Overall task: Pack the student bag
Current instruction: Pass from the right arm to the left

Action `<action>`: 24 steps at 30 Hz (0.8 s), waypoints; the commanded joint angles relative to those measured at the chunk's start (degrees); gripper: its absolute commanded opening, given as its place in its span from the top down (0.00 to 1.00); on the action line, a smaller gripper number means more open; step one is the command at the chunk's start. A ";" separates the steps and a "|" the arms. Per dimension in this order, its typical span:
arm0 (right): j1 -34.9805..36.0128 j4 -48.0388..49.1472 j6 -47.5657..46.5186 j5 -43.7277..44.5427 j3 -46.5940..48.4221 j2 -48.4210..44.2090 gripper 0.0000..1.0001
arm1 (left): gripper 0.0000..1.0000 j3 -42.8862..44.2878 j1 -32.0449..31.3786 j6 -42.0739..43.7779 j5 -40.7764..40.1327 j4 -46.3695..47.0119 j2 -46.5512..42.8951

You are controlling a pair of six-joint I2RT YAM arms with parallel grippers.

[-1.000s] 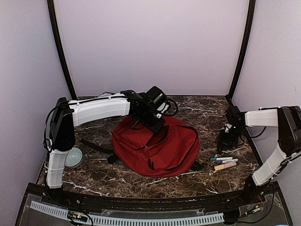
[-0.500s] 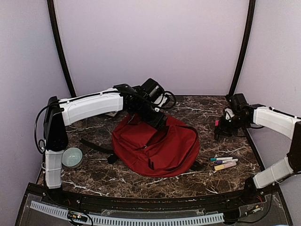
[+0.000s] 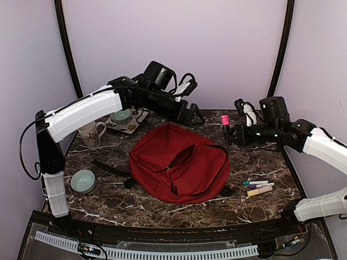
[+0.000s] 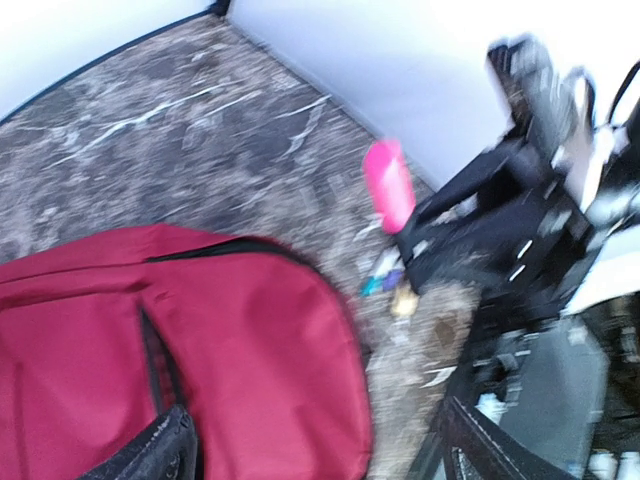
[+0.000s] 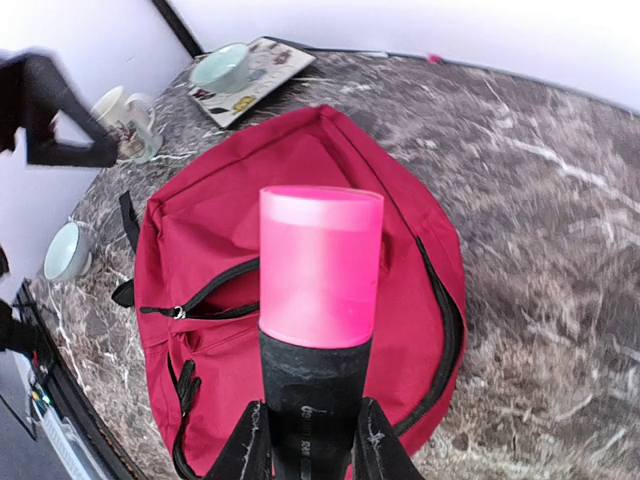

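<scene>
dark marble table (image 3: pixel 135 208) with white veins, pale lilac walls behind. far to the left of the left gripper (image 3: pixel 194 118) sit a small teal bowl (image 3: pixel 83 181) and a printed mug (image 3: pixel 91 134), its print too small to read; closer in, a patterned tray (image 3: pixel 133 122) carries a teal cup (image 3: pixel 121 116). the left gripper hangs in the air with its fingers spread wide and nothing between them. just below it and toward the near edge lies the student bag (image 3: pixel 179 162), red and flat on the table, one zip gaping. the bag is left of and below the right gripper (image 3: pixel 230 135), whose fingers pinch the black barrel of a pink-capped marker (image 5: pixel 320 270), cap up; small white marks on the barrel cannot be read. below this gripper, toward the near edge, loose markers (image 3: pixel 259 187) lie beside the bag.
</scene>
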 commanded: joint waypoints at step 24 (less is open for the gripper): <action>20.33 8.52 -13.26 12.72 8.71 7.75 0.99 | 0.55 -0.31 2.09 -15.21 20.72 1.96 1.94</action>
